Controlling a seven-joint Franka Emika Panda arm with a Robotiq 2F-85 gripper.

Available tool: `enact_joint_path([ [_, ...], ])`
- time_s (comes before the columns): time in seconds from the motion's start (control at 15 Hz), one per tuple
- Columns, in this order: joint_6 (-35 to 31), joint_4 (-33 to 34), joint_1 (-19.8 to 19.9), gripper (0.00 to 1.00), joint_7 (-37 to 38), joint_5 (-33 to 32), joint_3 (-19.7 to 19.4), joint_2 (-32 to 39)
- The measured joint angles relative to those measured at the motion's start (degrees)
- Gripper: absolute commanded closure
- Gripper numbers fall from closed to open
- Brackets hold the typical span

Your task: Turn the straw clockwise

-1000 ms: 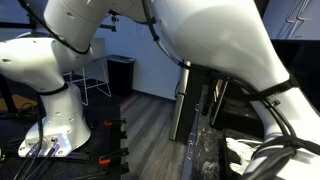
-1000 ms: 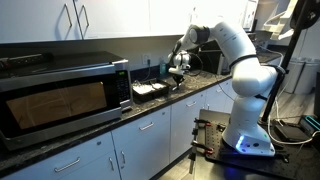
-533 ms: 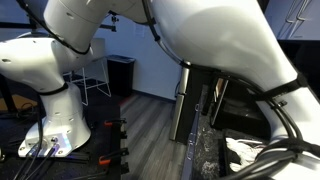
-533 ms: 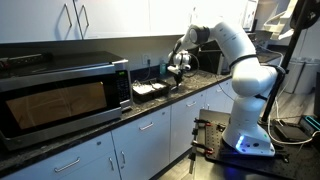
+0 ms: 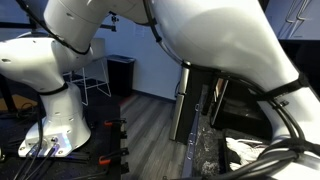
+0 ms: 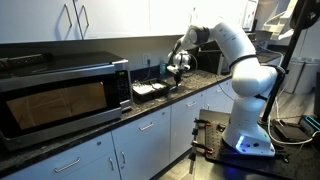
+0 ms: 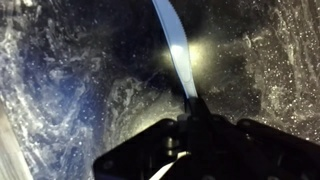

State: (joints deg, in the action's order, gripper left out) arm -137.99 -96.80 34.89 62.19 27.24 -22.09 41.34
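In the wrist view a pale white straw [image 7: 175, 45] runs from the top of the picture down into my gripper [image 7: 190, 108], whose dark fingers are shut on its lower end. Below it lies a dark speckled surface with a bright glare spot. In an exterior view my gripper [image 6: 177, 66] hangs over the black countertop [image 6: 190, 85] at the far end of the counter; the straw is too small to make out there. In an exterior view my white arm [image 5: 200, 40] fills the picture and hides the work area.
A microwave [image 6: 62, 92] stands on the counter, and a black tray holding white things [image 6: 150, 90] sits between it and my gripper. White cabinets [image 6: 90, 20] hang above the counter. My white robot base [image 5: 50, 110] stands on a black platform.
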Motion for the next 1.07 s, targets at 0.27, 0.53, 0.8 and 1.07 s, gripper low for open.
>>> enact_joint_path([
  [0.27, 0.0, 0.0, 0.0, 1.0, 0.0, 0.0, 0.0, 0.0],
  [0.53, 0.0, 0.1, -0.1, 1.0, 3.1, 0.0, -0.1, 0.1],
  [0.8, 0.3, 0.4, -0.1, 1.0, 10.6, 0.1, -0.1, 0.3],
  [1.07, 2.8, 2.2, 0.5, 1.0, 19.0, 0.6, 0.0, 1.1],
])
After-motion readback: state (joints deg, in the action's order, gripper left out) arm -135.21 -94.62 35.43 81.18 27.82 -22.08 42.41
